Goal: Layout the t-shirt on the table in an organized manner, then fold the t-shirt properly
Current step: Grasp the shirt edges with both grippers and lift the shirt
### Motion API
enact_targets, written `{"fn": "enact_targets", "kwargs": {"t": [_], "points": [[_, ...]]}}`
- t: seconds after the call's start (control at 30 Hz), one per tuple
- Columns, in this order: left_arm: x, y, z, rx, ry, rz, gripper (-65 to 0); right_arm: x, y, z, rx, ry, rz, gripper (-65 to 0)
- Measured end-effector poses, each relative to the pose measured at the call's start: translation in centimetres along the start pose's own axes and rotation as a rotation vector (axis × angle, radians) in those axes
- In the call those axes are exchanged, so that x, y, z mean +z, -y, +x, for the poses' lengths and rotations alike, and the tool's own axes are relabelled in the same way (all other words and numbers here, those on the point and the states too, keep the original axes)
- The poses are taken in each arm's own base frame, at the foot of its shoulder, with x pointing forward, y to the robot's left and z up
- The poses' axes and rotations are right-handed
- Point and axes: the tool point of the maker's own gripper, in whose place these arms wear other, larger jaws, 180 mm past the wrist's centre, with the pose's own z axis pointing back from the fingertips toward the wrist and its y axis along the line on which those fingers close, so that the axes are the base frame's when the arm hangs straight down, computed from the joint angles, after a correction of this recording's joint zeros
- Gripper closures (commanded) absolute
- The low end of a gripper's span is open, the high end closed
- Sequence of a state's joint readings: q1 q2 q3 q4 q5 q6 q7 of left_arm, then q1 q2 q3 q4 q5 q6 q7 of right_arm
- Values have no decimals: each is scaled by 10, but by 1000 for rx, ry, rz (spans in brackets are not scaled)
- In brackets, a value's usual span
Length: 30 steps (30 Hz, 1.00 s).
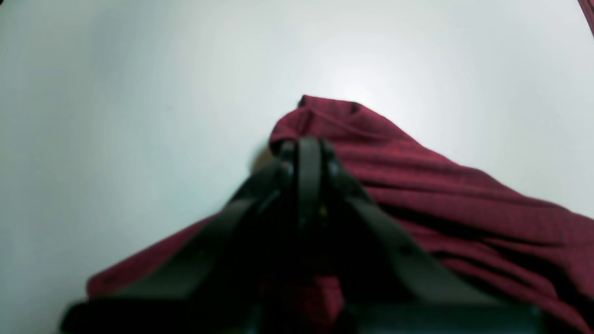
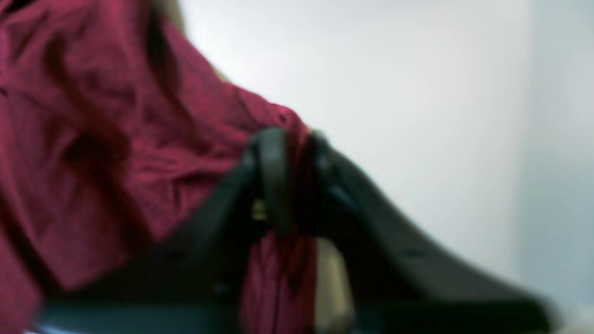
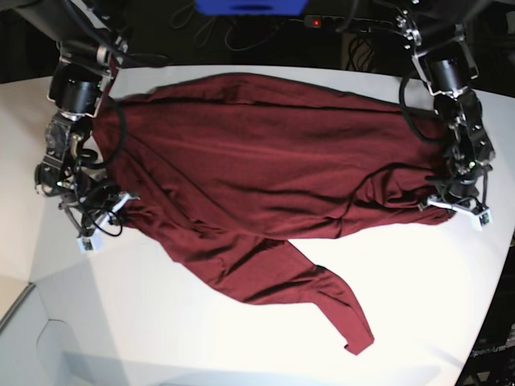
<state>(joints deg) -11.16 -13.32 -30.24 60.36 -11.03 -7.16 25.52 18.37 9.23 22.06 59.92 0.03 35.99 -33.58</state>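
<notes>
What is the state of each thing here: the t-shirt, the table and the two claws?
t-shirt: spread wide across the table, wrinkled, not folded, one long sleeve trailing toward the near edge.
table: white, shirt lying on it.
left claw: shut on the t-shirt, pinching an edge of fabric.
right claw: closing on the t-shirt, fabric bunched between its fingers.

Your left tool (image 1: 304,153) is pinching its black jaws together on a fold of the t-shirt (image 3: 265,161), its arm reaching down at the base view's right side. Your right tool (image 2: 287,148) is closing on the same t-shirt at the opposite end, jaws drawing in on the cloth, its arm hanging at that view's left. Both wrists are angling inward, well apart.
</notes>
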Motion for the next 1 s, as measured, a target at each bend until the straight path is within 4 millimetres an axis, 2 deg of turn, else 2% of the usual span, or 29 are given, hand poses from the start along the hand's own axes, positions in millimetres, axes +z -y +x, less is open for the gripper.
{"fn": "enact_targets", "kwargs": {"t": [0.13,0.2,0.33,0.47,0.57,0.7,0.83,1.0], "points": [[1,-3,4,-7,5,5,-3,5,10,0,18,-17,-22,0],[6,-2,14,-21,31,1,-3,12,16,6,42,-4,-46,0],[19,5,60,-42,155,-13,-3,28,24,36,86,71,-88,0],[27,22,100,-41,248,-45,-3,43,24,69,127,160,-114,0],[28,30,129,-27,301,-54,-3,48,22,87,139,196,-122,0],[22,42,154,10,335,-79,-3,54,27,108,119,257,-131,0],[16,47,166,32,336,-85,-3,61,49,99,61,245,-177,0],[5,57,177,70,326,-105,-3,50,56,92,-22,231,-158,0]]}}
